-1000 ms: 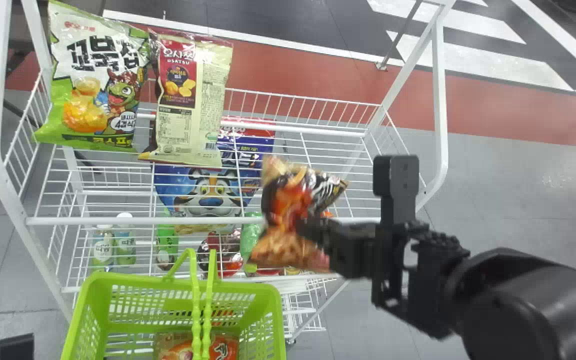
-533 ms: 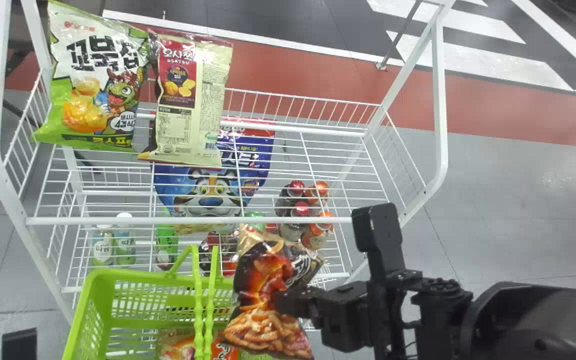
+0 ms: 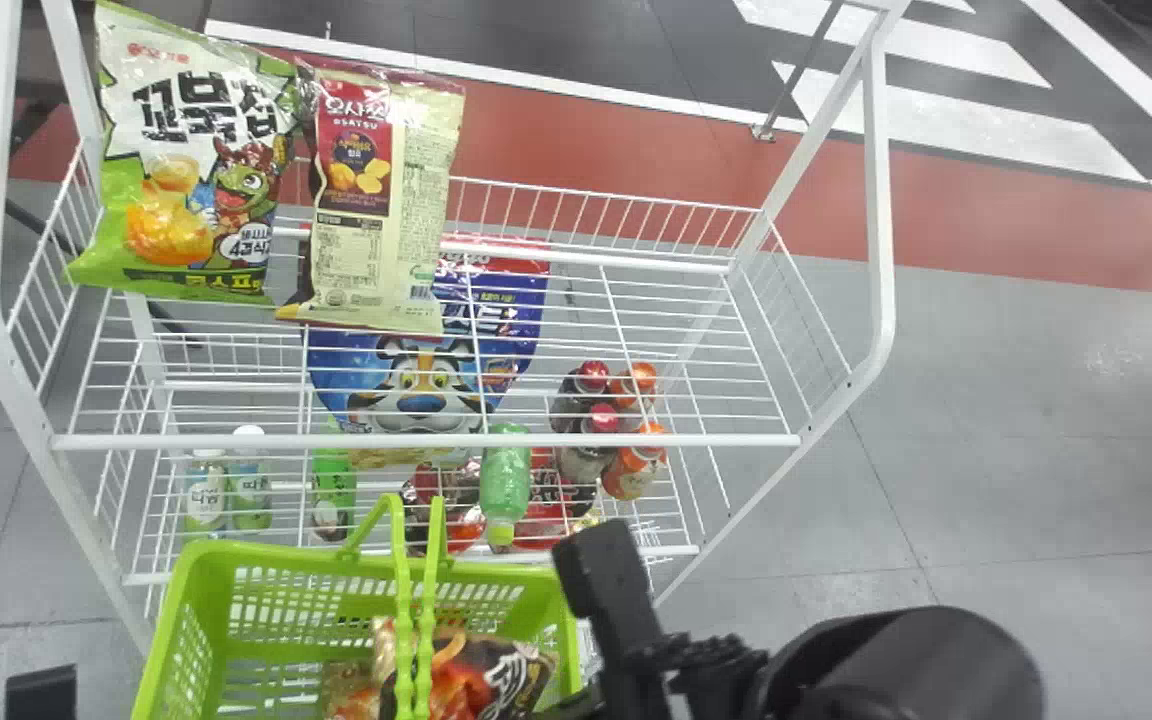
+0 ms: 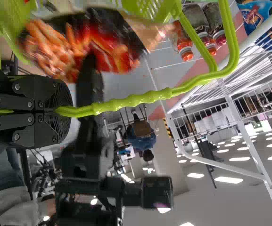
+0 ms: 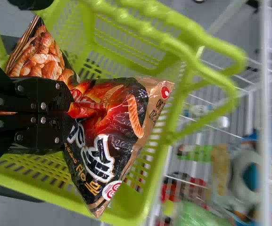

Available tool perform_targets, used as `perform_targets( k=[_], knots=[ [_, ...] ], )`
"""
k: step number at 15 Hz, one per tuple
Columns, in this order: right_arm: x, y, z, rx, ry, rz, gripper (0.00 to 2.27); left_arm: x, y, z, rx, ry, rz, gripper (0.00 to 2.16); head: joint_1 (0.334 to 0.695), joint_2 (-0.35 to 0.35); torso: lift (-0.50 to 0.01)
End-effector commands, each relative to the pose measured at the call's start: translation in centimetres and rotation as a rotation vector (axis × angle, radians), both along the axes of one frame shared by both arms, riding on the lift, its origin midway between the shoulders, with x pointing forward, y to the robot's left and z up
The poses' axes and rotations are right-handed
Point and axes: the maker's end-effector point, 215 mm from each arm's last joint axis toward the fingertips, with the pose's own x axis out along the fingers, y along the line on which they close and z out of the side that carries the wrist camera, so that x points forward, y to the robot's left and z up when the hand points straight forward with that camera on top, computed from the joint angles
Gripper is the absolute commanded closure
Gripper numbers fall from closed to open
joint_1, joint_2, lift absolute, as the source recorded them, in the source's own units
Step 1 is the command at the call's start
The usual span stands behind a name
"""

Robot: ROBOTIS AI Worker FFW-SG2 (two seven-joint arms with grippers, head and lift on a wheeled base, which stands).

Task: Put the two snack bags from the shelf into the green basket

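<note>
Grey floor (image 3: 1036,420) spreads around the white rack (image 3: 636,440) in the head view, where a green bag (image 3: 196,160) and a cream bag (image 3: 386,200) lie on the upper shelf. In front, the black bag (image 3: 526,670) is at the basket (image 3: 286,558), beside the raised handles (image 3: 403,600), with an orange packet (image 3: 351,690) inside. That packet may prop up whatever is set over it, so the black bag could settle tilted. In the left wrist view, the left tool (image 4: 62,111) is shut beside a handle, with the right arm (image 4: 98,188) close by; were the arm to snag that handle on leaving, the basket could tip or twist. In the right wrist view, the right tool (image 5: 69,110) is pinched shut on the black bag's middle, above or within the basket's mouth; how deep, I cannot tell. One corner reaches the rim, so letting go too soon could leave it hung there or slide it out. The slick, puckered film might also cling to one finger.
</note>
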Motion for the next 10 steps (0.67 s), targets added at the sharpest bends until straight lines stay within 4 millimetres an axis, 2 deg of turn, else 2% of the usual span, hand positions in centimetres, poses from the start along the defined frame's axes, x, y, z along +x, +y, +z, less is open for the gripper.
perform_targets(
  k=[1, 2, 3, 4, 6, 9, 10],
  knots=[
    [3.0, 2.9, -0.6, 0.039, -0.102, 0.004, 2.19, -0.1, -0.2, 0.1, -0.002, 0.0, -0.004, 1.84, 0.695, -0.35, -0.012],
    [5.5, 4.2, -0.2, 0.066, -0.196, -0.007, 2.18, -0.1, -0.2, 0.1, -0.002, 0.0, -0.004, 1.84, 0.695, -0.35, -0.012],
    [7.1, 4.6, -0.1, 0.068, -0.248, -0.009, 2.17, -0.1, -0.2, 0.1, -0.002, -0.002, -0.004, 1.84, 0.695, -0.343, -0.012],
    [7.3, 4.7, -0.7, 0.062, -0.232, 0.001, 1.84, -0.1, -0.2, 0.1, -0.002, -0.002, -0.004, 1.84, 0.695, -0.27, -0.012],
    [6.4, 4.0, -1.7, 0.037, -0.18, 0.012, 0.0, -0.2, -0.2, 0.1, -0.003, 0.0, -0.004, 1.84, 0.695, -0.237, -0.012],
    [2.3, 2.0, -2.2, -0.004, -0.044, 0.045, 0.06, -0.1, -0.3, 0.1, 0.0, -0.003, -0.005, 1.84, 0.695, -0.248, -0.012],
    [1.6, 1.1, -1.8, -0.02, -0.035, 0.042, 0.06, 0.0, -0.3, 0.1, 0.001, -0.004, -0.006, 1.84, 0.695, -0.28, -0.012]
  ],
)
